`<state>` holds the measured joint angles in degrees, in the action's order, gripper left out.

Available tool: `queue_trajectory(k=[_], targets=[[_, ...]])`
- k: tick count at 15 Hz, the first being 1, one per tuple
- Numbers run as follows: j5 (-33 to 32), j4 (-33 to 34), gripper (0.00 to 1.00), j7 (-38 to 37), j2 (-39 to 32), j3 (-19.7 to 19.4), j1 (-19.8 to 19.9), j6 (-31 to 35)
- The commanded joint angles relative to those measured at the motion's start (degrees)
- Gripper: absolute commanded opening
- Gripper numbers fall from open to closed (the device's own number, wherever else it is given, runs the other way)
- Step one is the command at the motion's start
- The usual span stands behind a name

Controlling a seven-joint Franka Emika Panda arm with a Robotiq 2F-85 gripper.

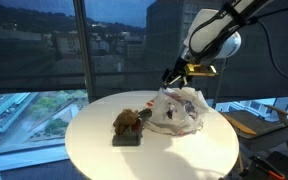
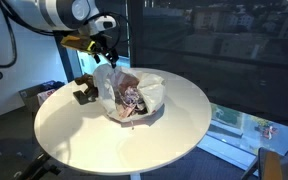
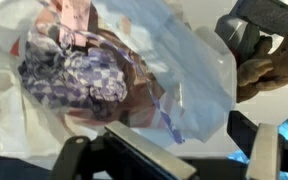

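A clear plastic bag [image 1: 179,108] with checked cloth and coloured items inside lies on the round white table [image 1: 94,150]; it shows in both exterior views [image 2: 132,95]. My gripper [image 1: 181,73] hangs just above the bag's raised edge [image 2: 102,48]. In the wrist view the bag [image 3: 104,70] fills the picture, and a corner of it reaches down between my gripper's fingers [image 3: 209,150], which stand wide apart and are not closed on it. A brown stuffed toy [image 1: 127,122] on a black base sits beside the bag and shows in the wrist view [image 3: 266,68].
The table [image 2: 184,130] stands by large windows with a city view. The toy's dark shape [image 2: 84,93] sits on the table behind the bag. A chair [image 1: 254,120] and other furniture stand near the table.
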<state>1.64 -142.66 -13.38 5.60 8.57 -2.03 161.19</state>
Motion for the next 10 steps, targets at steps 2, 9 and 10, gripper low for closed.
queue_trajectory(k=[2,9,10], targets=[[10.3,-2.6,1.0,2.4,1.1,-2.8,-1.9,-3.9],[24.7,7.2,1.0,10.7,-10.4,-7.7,0.6,-5.5],[26.5,9.4,1.0,12.5,-12.6,-7.7,1.0,-6.4]])
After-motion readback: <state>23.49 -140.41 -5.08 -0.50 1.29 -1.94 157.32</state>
